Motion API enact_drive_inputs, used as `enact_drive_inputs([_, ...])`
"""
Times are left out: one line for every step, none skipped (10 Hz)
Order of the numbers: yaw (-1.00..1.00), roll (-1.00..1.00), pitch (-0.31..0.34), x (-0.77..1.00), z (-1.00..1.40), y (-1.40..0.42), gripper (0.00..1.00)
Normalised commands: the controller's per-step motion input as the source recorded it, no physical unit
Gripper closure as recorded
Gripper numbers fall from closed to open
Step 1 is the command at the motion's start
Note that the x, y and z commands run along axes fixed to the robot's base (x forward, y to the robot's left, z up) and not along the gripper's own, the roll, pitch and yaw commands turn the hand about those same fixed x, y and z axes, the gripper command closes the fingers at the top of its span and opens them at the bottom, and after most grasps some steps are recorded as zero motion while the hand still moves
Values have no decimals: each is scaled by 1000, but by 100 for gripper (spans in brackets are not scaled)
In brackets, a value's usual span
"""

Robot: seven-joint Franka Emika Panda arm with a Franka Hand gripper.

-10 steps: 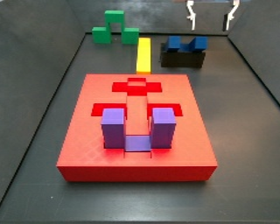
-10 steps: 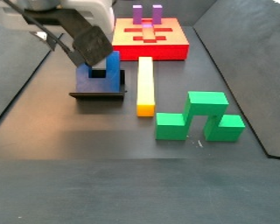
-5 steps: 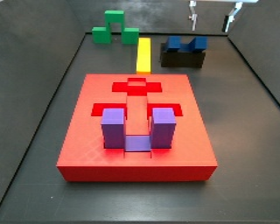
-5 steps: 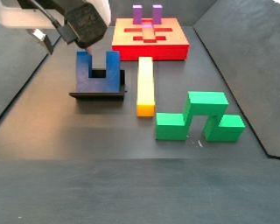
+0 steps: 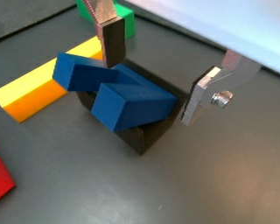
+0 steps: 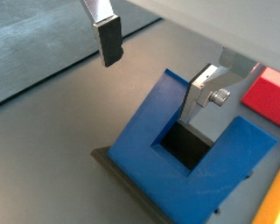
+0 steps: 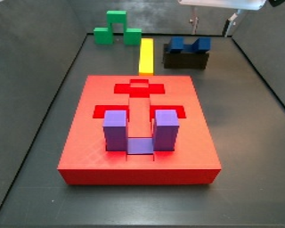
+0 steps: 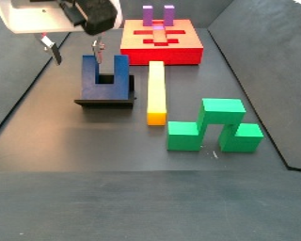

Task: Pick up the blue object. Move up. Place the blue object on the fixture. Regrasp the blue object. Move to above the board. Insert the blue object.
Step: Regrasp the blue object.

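In the side view facing the board's far end, the tool point(image 8: 75, 45) hangs at the left, above and clear of the blue object point(image 8: 104, 73), its jaws spread wide and holding nothing. The blue object stands on the fixture point(image 8: 105, 99) with its two prongs pointing up (the bridge sits down in the black holder). Just right of the fixture lies a long yellow bar point(image 8: 156, 91) on the dark table, and further right sits a cluster of green blocks point(image 8: 216, 125). Beyond them, the red board point(image 8: 161, 44) carries a purple U-shaped block point(image 8: 160, 14) standing in it. In both wrist views the silver fingers point(image 5: 108, 35) are well apart, one over the blue object point(image 6: 187, 150) and the other out past its side, neither pad touching it; in a wrist view one finger point(image 6: 106, 33) hangs clear above the floor.
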Motion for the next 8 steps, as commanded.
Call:
enact_drive_inputs([20,643,-123,-91,0,-111,0])
enact_drive_inputs([29,683,-134,-40,0,-160,0])
enact_drive_inputs([17,780,-129,-43,-43,-209,0])
enact_drive_inputs([17,817,-123,-26,-29,-209,0])
enact_drive_inputs([17,837,-117,-34,-31,-203,0])
enact_drive_inputs([14,857,-103,-40,-40,-183,0])
enact_drive_inputs([14,880,-100,-54,-83,-163,0])
enact_drive_inputs([17,891,-80,-26,-126,-149,0])
